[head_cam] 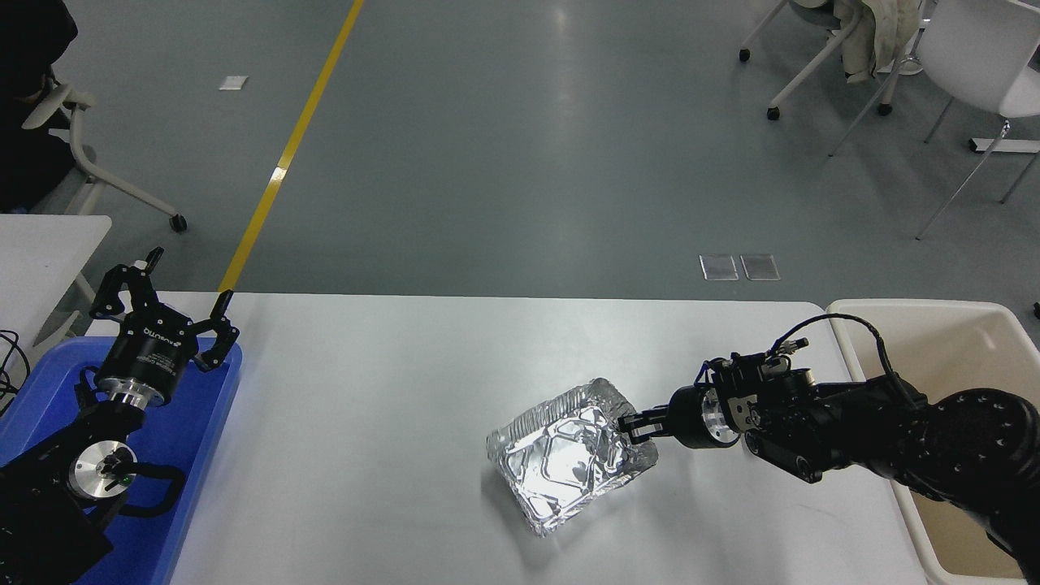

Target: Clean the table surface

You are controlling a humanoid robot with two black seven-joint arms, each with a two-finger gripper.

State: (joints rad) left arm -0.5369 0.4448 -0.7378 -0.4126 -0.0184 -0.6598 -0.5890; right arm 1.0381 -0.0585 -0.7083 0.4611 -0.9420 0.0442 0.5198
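Note:
A crinkled foil tray [565,459] sits tilted and turned on the table surface [366,422], a little right of the middle. My right gripper [630,425] reaches in from the right and is shut on the tray's right rim, with that side lifted off the table. At the lower left my left gripper [166,296] stays parked above the blue bin, its fingers spread open and nothing between them.
A blue plastic bin [183,431] lies along the table's left edge under the left arm. A cream tub [934,325] stands off the right end. A smaller white table [49,244] is at the left. Chairs stand on the grey floor beyond.

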